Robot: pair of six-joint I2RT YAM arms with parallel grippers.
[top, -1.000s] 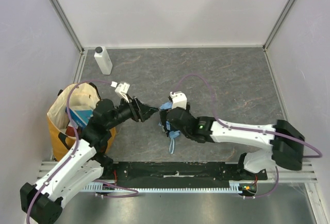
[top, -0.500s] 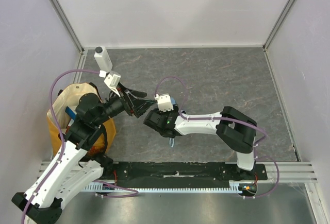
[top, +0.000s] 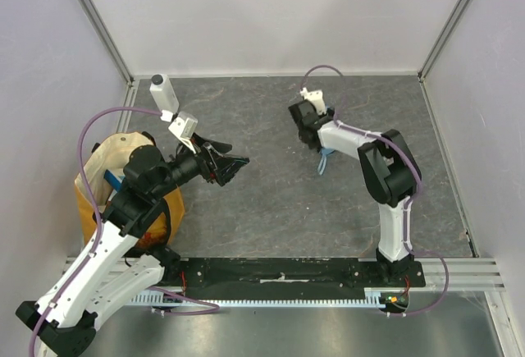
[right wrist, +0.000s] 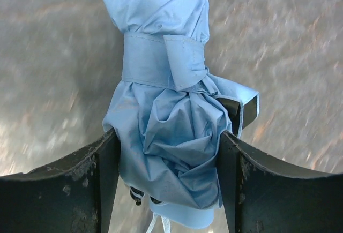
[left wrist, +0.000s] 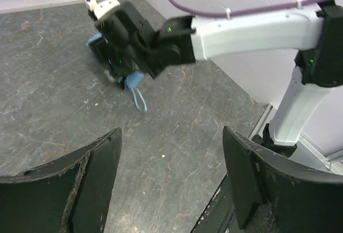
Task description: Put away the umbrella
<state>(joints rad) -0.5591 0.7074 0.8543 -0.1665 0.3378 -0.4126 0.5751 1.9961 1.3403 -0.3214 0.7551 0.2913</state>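
Leftmost, a yellow-and-cream bag (top: 92, 178) stands behind the left claw (top: 232, 166), close beside that arm's elbow. Farther from the robot than this claw and to its left, a white bottle (top: 163, 95) stands upright in the corner of the table (top: 271, 209), well apart from the fingers. The left claw itself hangs over bare table with its jaws wide. Its wrist camera shows both dark fingers (left wrist: 88, 177) spread with nothing between them, and it looks straight across at the other arm. To the right of this claw, and well apart from it, the right claw (top: 309, 125) reaches toward the far side of the table. It is closed on the umbrella (right wrist: 163, 120): in the right wrist view the bunched sky-blue fabric fills the gap and presses against both fingers, with a dark bit showing by the right one. Just ahead of the fingertips a flat band (right wrist: 161, 64) wraps the folded cloth tight. Under this claw a thin blue loop (top: 325, 162) dangles toward the table, on the side nearer the robot. Whether the umbrella touches the table I cannot tell.
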